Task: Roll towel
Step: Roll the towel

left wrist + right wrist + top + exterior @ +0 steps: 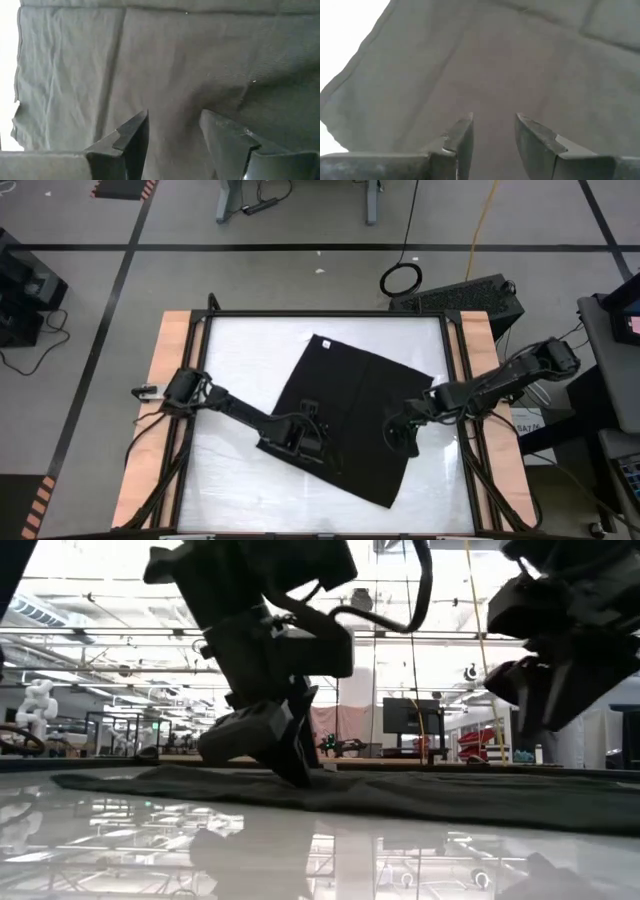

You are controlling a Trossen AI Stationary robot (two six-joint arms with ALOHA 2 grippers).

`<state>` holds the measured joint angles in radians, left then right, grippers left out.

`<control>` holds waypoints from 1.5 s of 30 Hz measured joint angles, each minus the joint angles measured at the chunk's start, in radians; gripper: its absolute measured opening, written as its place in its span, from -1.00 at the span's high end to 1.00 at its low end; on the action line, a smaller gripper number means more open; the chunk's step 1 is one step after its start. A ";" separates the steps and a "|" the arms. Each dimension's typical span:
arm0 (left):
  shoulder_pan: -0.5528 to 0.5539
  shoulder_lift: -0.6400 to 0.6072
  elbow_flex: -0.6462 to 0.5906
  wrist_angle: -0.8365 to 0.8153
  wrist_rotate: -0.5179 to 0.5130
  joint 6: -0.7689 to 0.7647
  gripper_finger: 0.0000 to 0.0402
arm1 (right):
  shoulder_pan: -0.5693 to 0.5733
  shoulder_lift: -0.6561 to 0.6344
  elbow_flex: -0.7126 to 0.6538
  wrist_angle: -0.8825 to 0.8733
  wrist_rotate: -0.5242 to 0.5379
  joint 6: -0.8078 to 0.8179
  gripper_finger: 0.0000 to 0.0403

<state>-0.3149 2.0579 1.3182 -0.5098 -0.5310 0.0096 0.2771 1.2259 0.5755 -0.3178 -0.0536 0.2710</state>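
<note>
place: robotics lab | signs: taped floor (pixel 300 270); monitor (pixel 408 720); ceiling rails (pixel 120 635)

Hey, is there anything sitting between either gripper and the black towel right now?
Nothing visible. The towel lies flat on the table, with the left gripper and right gripper open directly over the bare cloth; only fabric shows between their fingers.

The white tabletop (pixel 240 350) is glossy, framed in black, with a bare wooden strip (pixel 165 370) along each side. On the grey floor behind it, crossed by black tape lines (pixel 300 247), lie a coiled black cable (pixel 401 278) and a dark perforated case (pixel 465 292). A yellow cord (pixel 484 220) hangs down from above behind the table. The low view shows a dark monitor (pixel 404 716) far off in the room.
</note>
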 joint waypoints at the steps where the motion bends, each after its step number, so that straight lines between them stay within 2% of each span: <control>1: 0.008 0.000 0.000 -0.008 0.003 0.003 0.06 | 0.012 0.002 0.000 -0.005 0.004 0.012 0.34; 7: 0.042 -0.002 0.000 -0.079 -0.001 0.075 0.06 | 0.086 0.059 0.001 -0.001 0.037 0.105 0.34; 13: 0.066 -0.002 0.000 -0.162 -0.015 0.120 0.06 | 0.166 0.187 0.001 0.037 0.064 0.198 0.34; 22: 0.078 0.000 -0.001 -0.274 -0.044 0.158 0.06 | 0.264 0.406 0.006 0.455 0.063 0.270 0.34; 28: 0.077 0.002 -0.002 -0.351 -0.071 0.183 0.06 | 0.306 0.495 0.003 0.710 0.060 0.271 0.34; 37: 0.077 -0.039 -0.007 -0.403 -0.072 0.207 0.06 | 0.320 0.499 -0.001 0.781 0.043 0.266 0.34; 45: 0.063 -0.205 -0.006 -0.397 -0.093 0.155 0.06 | 0.322 0.407 0.000 0.724 0.040 0.229 0.34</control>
<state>-0.2516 1.8531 1.3125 -0.9072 -0.6239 0.1642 0.5995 1.6331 0.5755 0.4067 -0.0140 0.4997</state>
